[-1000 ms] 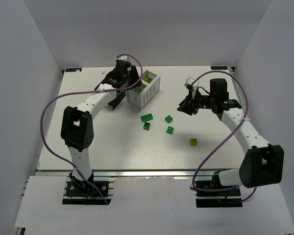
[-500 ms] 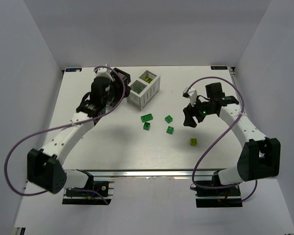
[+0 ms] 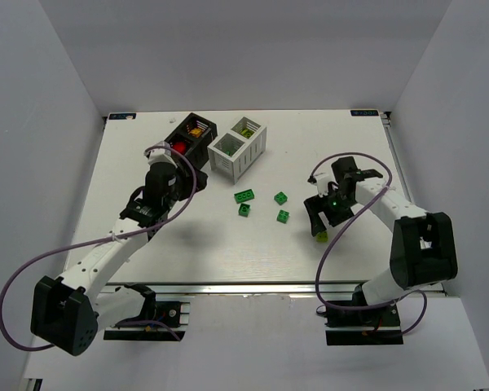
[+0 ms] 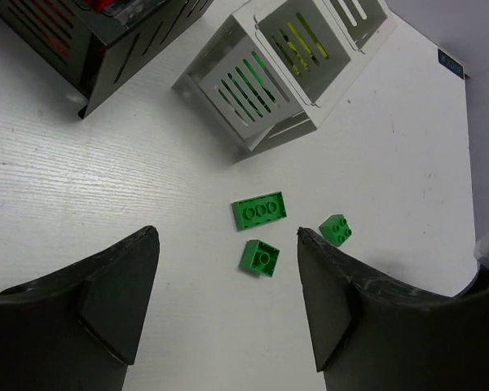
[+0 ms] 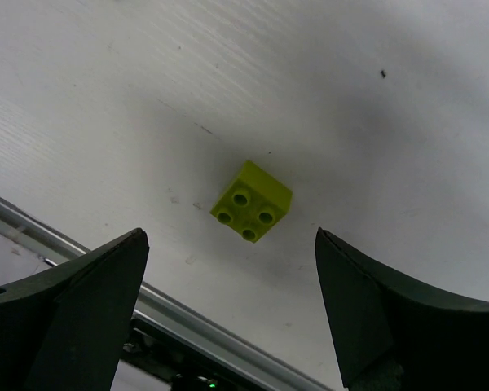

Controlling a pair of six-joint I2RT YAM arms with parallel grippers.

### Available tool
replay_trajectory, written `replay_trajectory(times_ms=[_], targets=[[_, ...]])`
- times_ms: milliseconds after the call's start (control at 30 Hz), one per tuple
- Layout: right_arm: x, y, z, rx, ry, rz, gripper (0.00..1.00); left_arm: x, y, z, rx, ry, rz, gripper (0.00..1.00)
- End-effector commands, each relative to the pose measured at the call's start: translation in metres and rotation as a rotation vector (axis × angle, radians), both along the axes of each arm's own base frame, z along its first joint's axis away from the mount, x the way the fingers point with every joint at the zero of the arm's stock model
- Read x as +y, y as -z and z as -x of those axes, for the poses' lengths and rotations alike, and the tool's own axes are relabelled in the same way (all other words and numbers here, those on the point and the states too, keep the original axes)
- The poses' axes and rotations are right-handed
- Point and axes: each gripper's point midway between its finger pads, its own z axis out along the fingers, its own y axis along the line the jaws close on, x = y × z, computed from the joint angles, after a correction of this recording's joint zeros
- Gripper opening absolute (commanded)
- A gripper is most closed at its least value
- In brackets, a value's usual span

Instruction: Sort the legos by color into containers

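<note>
The right gripper [image 5: 228, 236] hung spread wide over a yellow-green 2x2 lego [image 5: 252, 203]. It lay studs up by the near edge of the table [image 3: 187, 244], right of centre, its sides parallel to that edge. The left gripper [image 4: 226, 235] was spread and empty. A green 2x4 lego [image 4: 259, 210] lay mid-table, long axis roughly along that edge. The white rack [image 4: 236, 85] and black rack [image 4: 114, 57] stood by the far edge.

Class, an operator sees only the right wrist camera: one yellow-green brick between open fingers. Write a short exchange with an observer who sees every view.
Operator: Any other loose bricks?
Observer: Four green bricks lie on the table, left of your yellow-green brick.
Operator: Where do yellow-green ones go?
Observer: The white rack at the back already holds yellow-green pieces in its farther compartment.
</note>
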Motion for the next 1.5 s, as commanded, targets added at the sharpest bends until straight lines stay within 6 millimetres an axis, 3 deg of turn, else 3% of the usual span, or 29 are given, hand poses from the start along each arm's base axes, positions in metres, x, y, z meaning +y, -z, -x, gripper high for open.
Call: replay_trajectory(times_ms=[0, 133, 433, 667, 1067, 1200, 1333, 1433, 1467], targets=[[0.002, 0.008, 0.014, 0.088, 0.096, 0.005, 0.87, 0.004, -0.014, -0.001, -0.045, -0.039, 0.043, 0.78], [0.006, 0.016, 0.020, 0.141, 0.146, -0.012, 0.81, 0.007, -0.009, 0.002, -0.041, -0.053, 0.051, 0.79], [0.013, 0.027, 0.012, 0.165, 0.203, -0.033, 0.73, 0.008, -0.008, 0.005, -0.047, -0.061, 0.066, 0.79], [0.001, 0.039, 0.004, 0.140, 0.255, 0.042, 0.70, 0.009, -0.011, 0.005, -0.059, -0.064, 0.070, 0.79], [-0.004, 0.051, 0.005, 0.118, 0.253, 0.107, 0.55, 0.009, -0.014, 0.005, -0.066, -0.065, 0.075, 0.79], [-0.004, 0.046, 0.003, 0.094, 0.223, 0.104, 0.39, 0.009, -0.012, 0.005, -0.060, -0.064, 0.071, 0.79], [-0.004, 0.035, -0.008, 0.027, 0.160, 0.098, 0.15, 0.005, -0.011, 0.005, -0.059, -0.048, 0.081, 0.79], [0.003, 0.013, -0.035, -0.086, 0.092, 0.062, 0.00, 0.003, -0.007, 0.006, -0.048, -0.036, 0.085, 0.79], [0.011, -0.001, -0.050, -0.133, 0.071, 0.026, 0.00, 0.002, -0.005, 0.006, -0.044, -0.036, 0.087, 0.79]])
